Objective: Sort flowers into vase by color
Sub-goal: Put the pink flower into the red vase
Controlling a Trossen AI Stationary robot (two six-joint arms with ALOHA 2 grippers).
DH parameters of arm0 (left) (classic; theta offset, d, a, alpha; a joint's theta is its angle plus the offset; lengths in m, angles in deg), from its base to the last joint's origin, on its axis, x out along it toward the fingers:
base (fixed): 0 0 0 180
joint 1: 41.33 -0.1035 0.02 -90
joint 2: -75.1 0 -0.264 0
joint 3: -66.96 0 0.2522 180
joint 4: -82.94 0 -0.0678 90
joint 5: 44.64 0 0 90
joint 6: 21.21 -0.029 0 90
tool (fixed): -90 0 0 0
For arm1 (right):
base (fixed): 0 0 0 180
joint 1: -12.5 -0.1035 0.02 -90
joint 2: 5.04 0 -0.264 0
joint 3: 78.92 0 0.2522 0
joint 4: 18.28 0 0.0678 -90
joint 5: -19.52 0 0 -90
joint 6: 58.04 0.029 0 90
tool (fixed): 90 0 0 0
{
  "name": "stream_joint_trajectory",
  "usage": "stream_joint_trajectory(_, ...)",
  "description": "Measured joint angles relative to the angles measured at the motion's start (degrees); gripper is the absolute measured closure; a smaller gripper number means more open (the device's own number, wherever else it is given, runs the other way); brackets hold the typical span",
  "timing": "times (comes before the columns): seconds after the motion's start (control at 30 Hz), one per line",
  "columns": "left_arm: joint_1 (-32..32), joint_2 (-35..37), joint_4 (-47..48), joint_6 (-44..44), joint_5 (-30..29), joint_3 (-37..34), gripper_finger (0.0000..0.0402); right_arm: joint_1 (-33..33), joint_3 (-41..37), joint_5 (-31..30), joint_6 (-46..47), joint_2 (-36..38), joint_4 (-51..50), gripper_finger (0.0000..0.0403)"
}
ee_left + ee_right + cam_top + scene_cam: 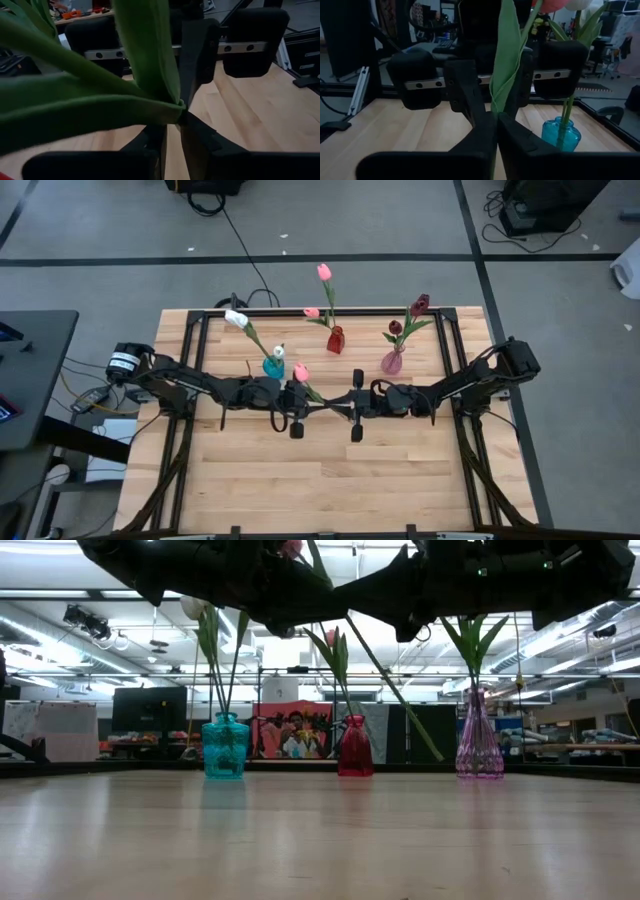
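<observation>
On the wooden surface (320,470), the teal vase (273,366) at the left holds white tulips (236,319). Just beside it, the left gripper (297,402) has its jaws part open around the stem of a pink tulip (301,372), held above the surface with its head toward the vases. Facing it from the other side, the right gripper (355,404) has its jaws narrowed around the same stem. Behind them the red vase (335,340) holds pink tulips (324,272); the pink vase (392,362) on the right holds maroon tulips (419,305).
</observation>
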Motion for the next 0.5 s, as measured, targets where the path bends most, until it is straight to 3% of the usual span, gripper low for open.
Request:
stream_joint_trajectory(0.27,-0.01,0.0,-0.02,0.04,-0.21,0.0,0.0349,0.0,0.02,-0.11,0.88,0.0,0.48,0.0316)
stream_joint_trajectory(0.5,-0.01,-0.07,0.17,0.04,0.15,0.0,0.035,0.0,0.04,-0.4,0.43,0.0,0.74,0.0312)
